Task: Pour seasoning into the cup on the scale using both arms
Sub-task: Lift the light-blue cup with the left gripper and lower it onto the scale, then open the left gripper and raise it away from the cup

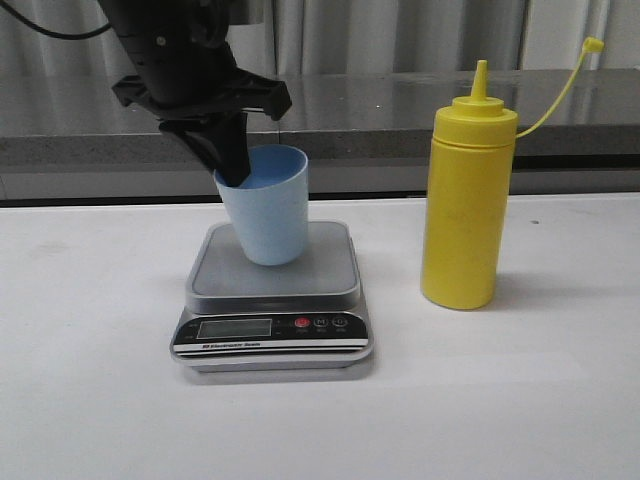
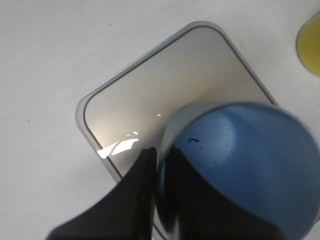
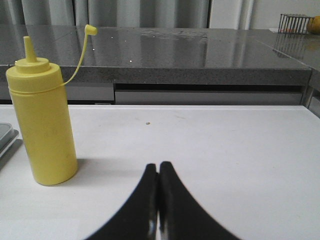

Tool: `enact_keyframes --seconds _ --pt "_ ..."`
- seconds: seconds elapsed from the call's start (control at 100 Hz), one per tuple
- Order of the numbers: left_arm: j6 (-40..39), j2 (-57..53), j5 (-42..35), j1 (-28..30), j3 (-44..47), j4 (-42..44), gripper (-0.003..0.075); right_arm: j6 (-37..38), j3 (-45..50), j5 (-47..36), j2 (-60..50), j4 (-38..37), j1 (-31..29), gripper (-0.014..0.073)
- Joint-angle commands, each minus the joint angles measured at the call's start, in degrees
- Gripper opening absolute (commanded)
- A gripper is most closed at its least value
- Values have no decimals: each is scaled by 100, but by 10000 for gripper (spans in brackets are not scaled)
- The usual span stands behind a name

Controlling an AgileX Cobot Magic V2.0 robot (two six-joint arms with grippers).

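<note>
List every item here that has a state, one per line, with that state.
Pale blue plastic cup: tilted over the scale, rim pinched by the left gripper.
Silver-grey digital scale: display blank.
Yellow plastic squeeze bottle: upright, cap off, held up on its tether.
Right gripper: shut, empty.
</note>
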Motion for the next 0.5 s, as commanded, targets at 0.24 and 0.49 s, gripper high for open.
enact_keyframes --seconds 0.24,0.49 --pt "1 -296 -239 -42 -376 -107 244 -48 -16 -461 -71 -42 -27 -67" --pt "1 -371 78 -42 -709 -95 241 -48 -16 -461 -71 -42 -27 -67"
